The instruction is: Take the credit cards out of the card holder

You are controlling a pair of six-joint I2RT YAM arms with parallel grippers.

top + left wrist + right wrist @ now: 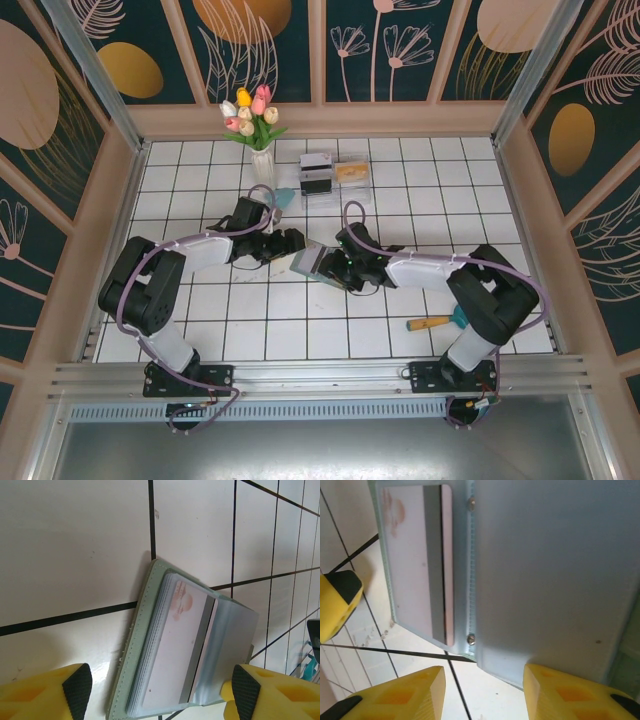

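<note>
Table [200, 330], near side: a scraper [432, 323] lies by the right arm's base, well apart from the work.

Centre: the holder [145, 615] lies opened on the tiles between the two arms. A whitish card [175, 645] with a grey stripe and a faint reddish mark faces up on a stack of clear sleeves in its green-edged half.

Left gripper [161, 687]: jaws wide apart, straddling the near end of the holder. Both pads stand clear of it and nothing is held.

Right gripper [484, 672]: jaws partly apart, at the foot of the blue-grey flap [545, 570], which tilts up off the tiles. We see nothing clamped. Whether one finger props the flap we cannot tell.

Step, as we judge it: the holder is open, no card is out yet, and the first pull is being set up.

Next move calls for the left jaws to take the card's free edge alone, not the sleeves, and draw it along the slot while the flap stays up.

Far side: a clear box [330, 175] and a vase [262, 160] of tulips, both well apart from the holder.
</note>
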